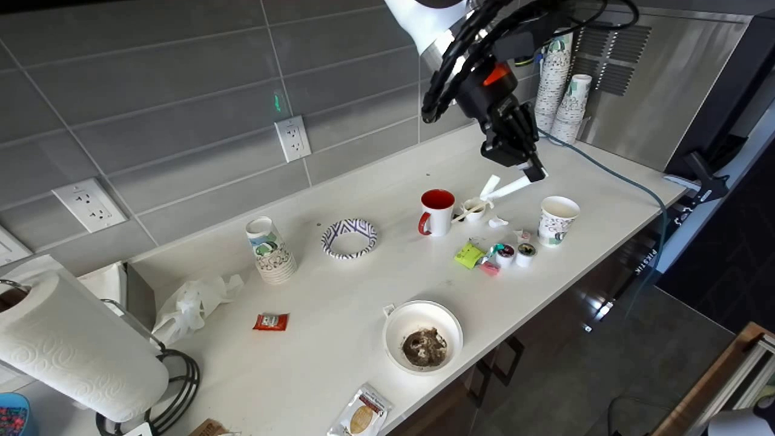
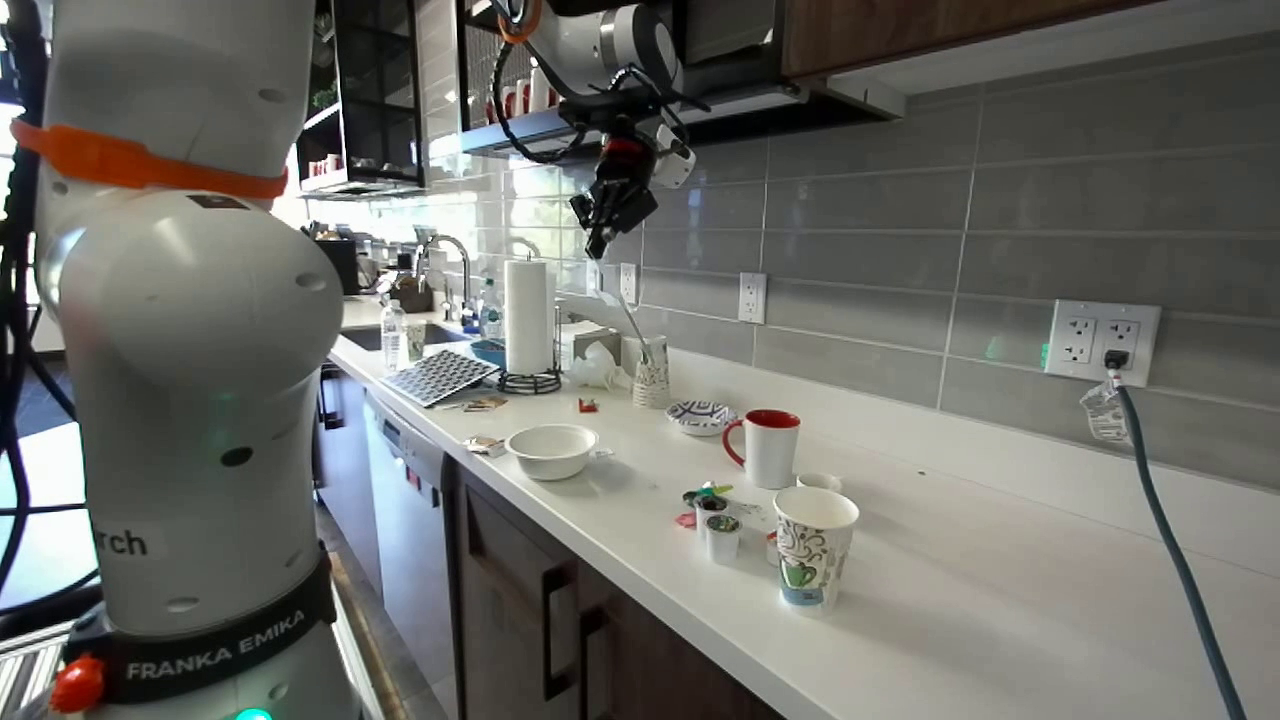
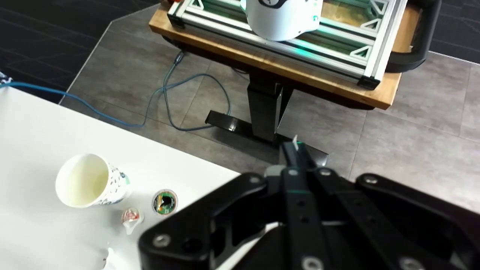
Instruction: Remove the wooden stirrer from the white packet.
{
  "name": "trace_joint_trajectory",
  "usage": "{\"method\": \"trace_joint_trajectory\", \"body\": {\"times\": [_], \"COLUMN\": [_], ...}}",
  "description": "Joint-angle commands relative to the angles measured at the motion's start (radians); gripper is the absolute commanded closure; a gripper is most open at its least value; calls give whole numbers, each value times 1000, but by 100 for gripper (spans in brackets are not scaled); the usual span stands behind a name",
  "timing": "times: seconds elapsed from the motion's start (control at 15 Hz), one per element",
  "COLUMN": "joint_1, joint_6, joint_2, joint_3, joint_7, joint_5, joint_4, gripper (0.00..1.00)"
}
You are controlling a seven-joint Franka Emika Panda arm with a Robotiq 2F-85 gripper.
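My gripper (image 1: 535, 172) is shut on the upper end of the white packet (image 1: 511, 188) and holds it in the air above the counter. The gripper also shows in an exterior view (image 2: 596, 246) with the packet (image 2: 605, 296) hanging below it. The wooden stirrer (image 1: 468, 213), a thin tan stick, appears to stick out of the packet's lower end, slanting down; it also shows in an exterior view (image 2: 632, 322). A second white strip beside the packet looks like a torn flap. In the wrist view, a pale tip (image 3: 295, 142) shows between the closed fingertips (image 3: 296, 150); the stirrer is hidden there.
A printed paper cup (image 1: 557, 223), small pods (image 1: 524, 255), a red-lined mug (image 1: 437, 213) and a small white cup (image 2: 820, 482) stand on the counter. A white bowl (image 1: 445, 318), a patterned bowl (image 1: 349, 239) and a cup stack (image 1: 272, 254) stand farther along. A tiled wall is behind.
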Motion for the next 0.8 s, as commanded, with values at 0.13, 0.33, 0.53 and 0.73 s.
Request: {"method": "trace_joint_trajectory", "body": {"times": [0.13, 0.33, 0.53, 0.73], "joint_1": [-11, -20, -18, -18], "joint_6": [61, 130, 93, 79], "joint_2": [-45, -63, -57, -52], "joint_3": [-10, -12, -16, -14], "joint_7": [-35, -87, -53, -58], "joint_5": [16, 35, 23, 37], "joint_4": [-62, -90, -86, -77], "gripper": [100, 100, 100, 100]}}
